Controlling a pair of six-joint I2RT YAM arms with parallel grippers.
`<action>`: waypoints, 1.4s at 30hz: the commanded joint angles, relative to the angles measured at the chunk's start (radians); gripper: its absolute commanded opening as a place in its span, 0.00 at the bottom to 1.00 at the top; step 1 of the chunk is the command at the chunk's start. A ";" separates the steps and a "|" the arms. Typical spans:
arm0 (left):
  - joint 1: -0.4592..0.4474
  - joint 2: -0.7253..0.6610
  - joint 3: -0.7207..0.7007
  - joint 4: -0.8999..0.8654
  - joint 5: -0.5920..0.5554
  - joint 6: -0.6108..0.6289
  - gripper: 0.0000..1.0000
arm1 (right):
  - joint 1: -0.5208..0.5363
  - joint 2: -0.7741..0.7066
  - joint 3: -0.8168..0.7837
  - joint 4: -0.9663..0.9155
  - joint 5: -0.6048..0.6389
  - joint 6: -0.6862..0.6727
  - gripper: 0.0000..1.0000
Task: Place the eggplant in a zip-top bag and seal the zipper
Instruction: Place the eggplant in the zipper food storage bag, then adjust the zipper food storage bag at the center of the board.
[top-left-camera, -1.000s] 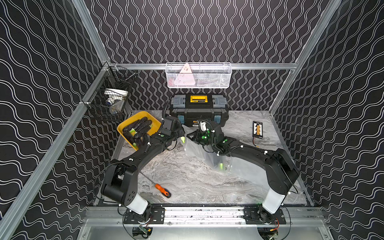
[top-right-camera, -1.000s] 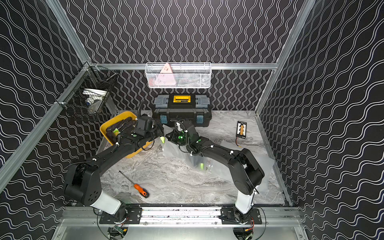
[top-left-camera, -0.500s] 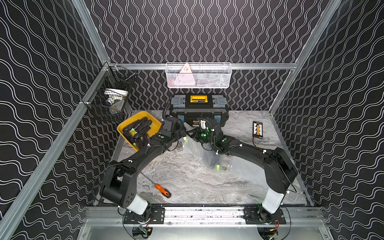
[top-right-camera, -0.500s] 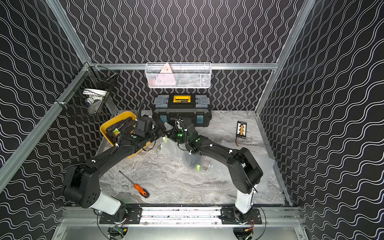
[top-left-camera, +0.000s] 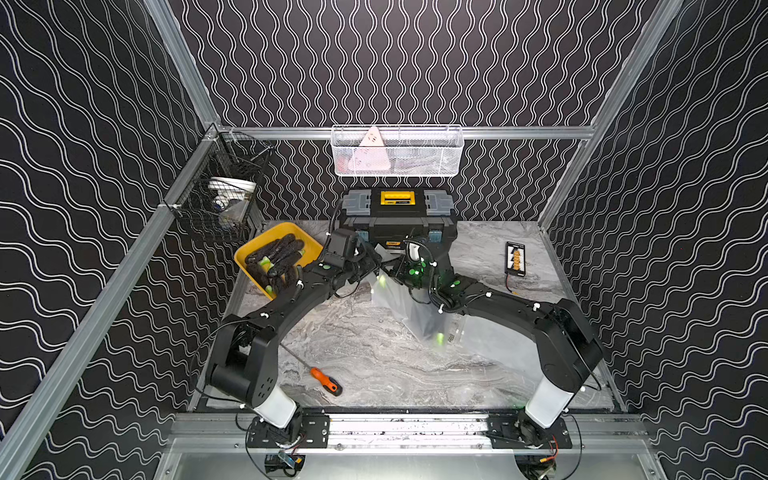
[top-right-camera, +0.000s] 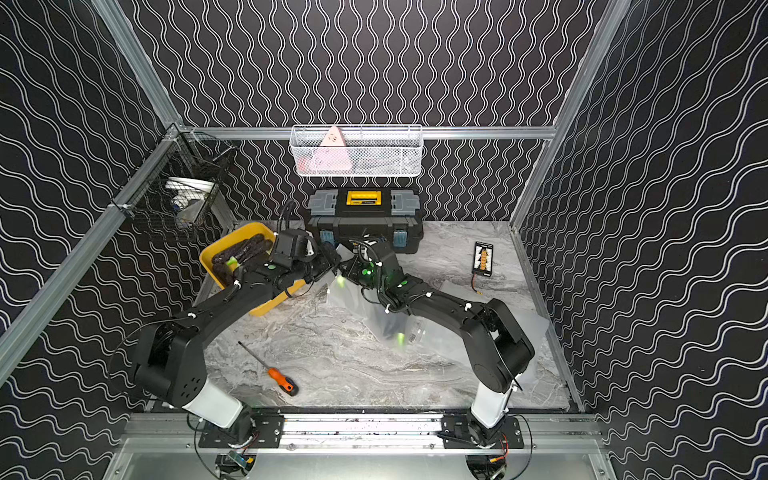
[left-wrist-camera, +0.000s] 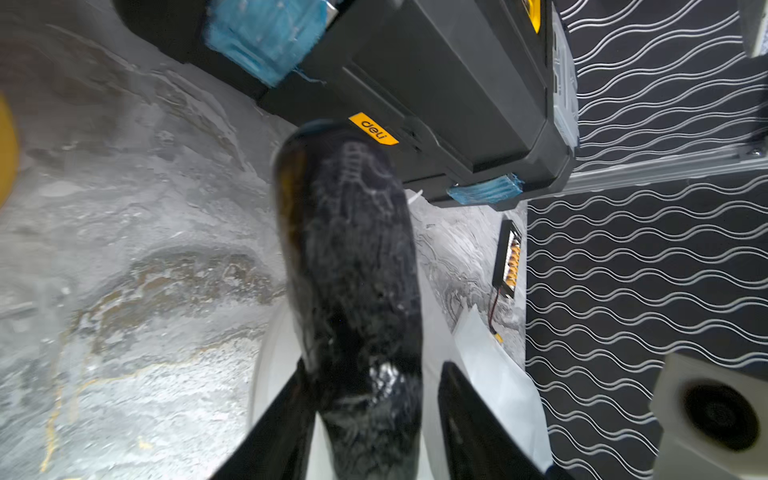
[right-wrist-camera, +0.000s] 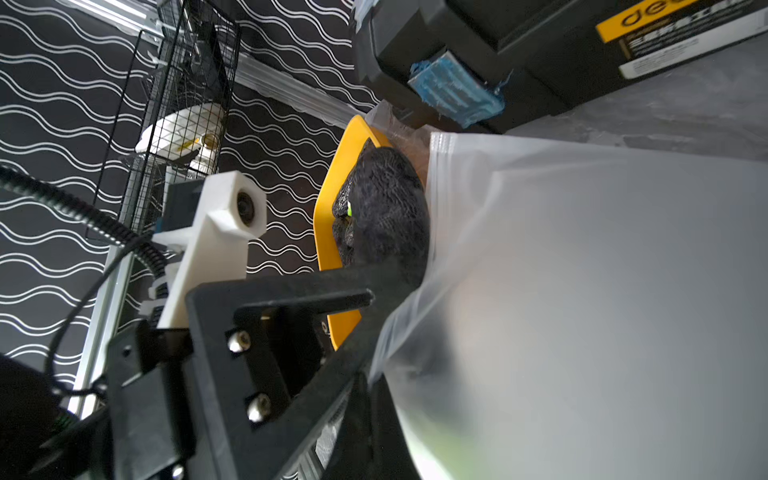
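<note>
Marble table (top-left-camera: 374, 365) bears toolbox (top-left-camera: 399, 220), yellow tray (top-left-camera: 282, 227), screwdriver (top-left-camera: 326, 380), zip-top bag (top-left-camera: 409, 307)

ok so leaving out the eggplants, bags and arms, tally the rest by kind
wire baskets: 2, white basket and black basket
toolbox: 1
yellow tray: 1
screwdriver: 1
connector board: 1
total: 6

Black walls (top-left-camera: 395, 62) with white wavy lines enclose a grey marbled tabletop (top-left-camera: 374, 365).
</note>
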 joint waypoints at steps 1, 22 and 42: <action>0.000 0.006 0.004 0.030 0.143 -0.015 0.58 | -0.004 -0.017 -0.005 0.088 0.015 0.014 0.00; 0.036 -0.198 0.054 -0.233 0.038 0.237 0.60 | -0.044 -0.066 0.023 0.028 0.118 -0.063 0.00; -0.045 -0.195 -0.002 -0.195 0.142 0.348 0.31 | -0.049 -0.075 0.069 -0.027 0.216 -0.106 0.00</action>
